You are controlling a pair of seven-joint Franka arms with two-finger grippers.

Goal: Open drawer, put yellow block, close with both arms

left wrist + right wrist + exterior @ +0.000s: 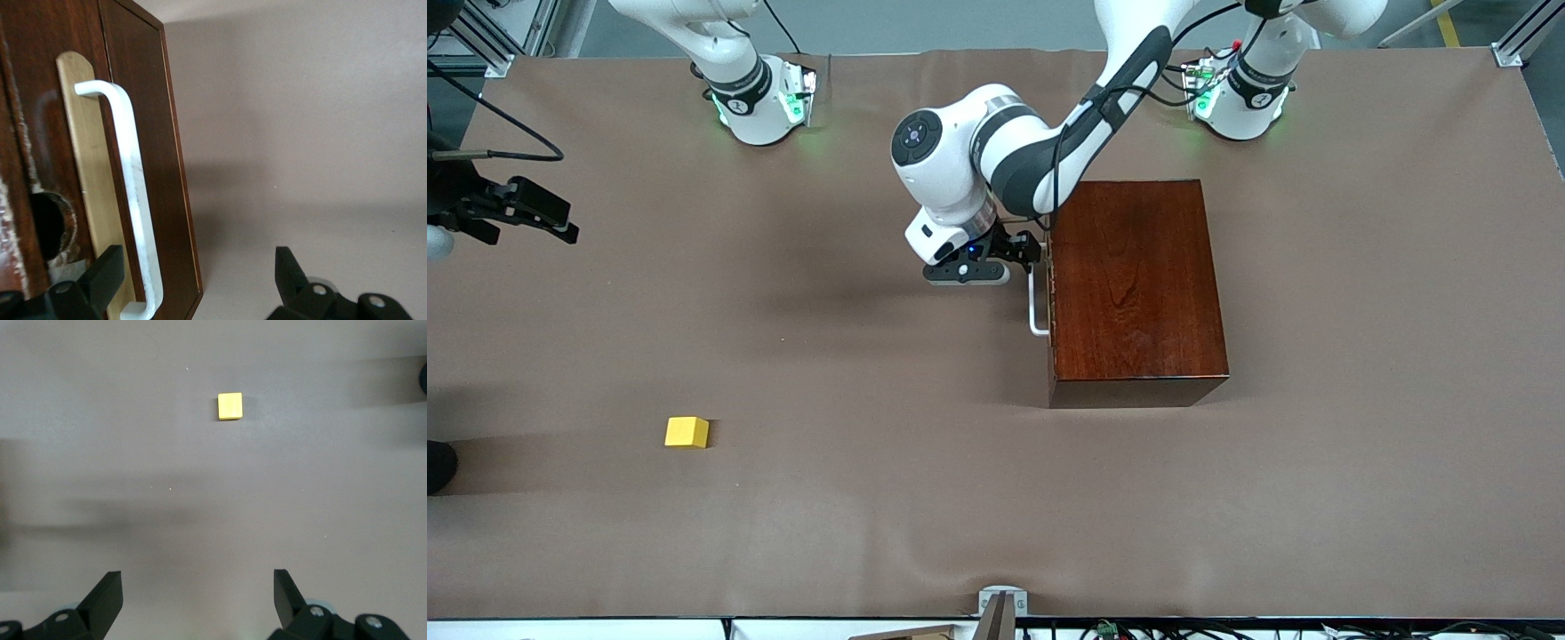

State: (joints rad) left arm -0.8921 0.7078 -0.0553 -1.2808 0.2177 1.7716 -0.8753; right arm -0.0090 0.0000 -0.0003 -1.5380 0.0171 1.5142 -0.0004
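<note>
At the right arm's end of the table we see the right gripper [560, 227] held high at the picture's edge, waiting, its fingers [107, 593] spread wide with nothing between them. Below and nearer the front camera lies the yellow block [687, 432], alone on the brown table cover [871, 498], well apart from everything else. Toward the left arm's end stands the mahogany box [1134, 284], its drawer [1052, 298] not pulled out; the front sits flush with the box. The left gripper [1021, 252] is at the end of the white handle [1035, 307] nearest the arms' bases, its fingers [103, 273] parted and not yet closed on the bar.

We judge the task barely begun: opening, loading and closing all remain.

The left wrist view alone shows us the drawer front close up: a pale wood strip [83, 173] under the handle and a rough hole [47, 223] beside it. The right wrist view alone shows the block from straight overhead.
</note>
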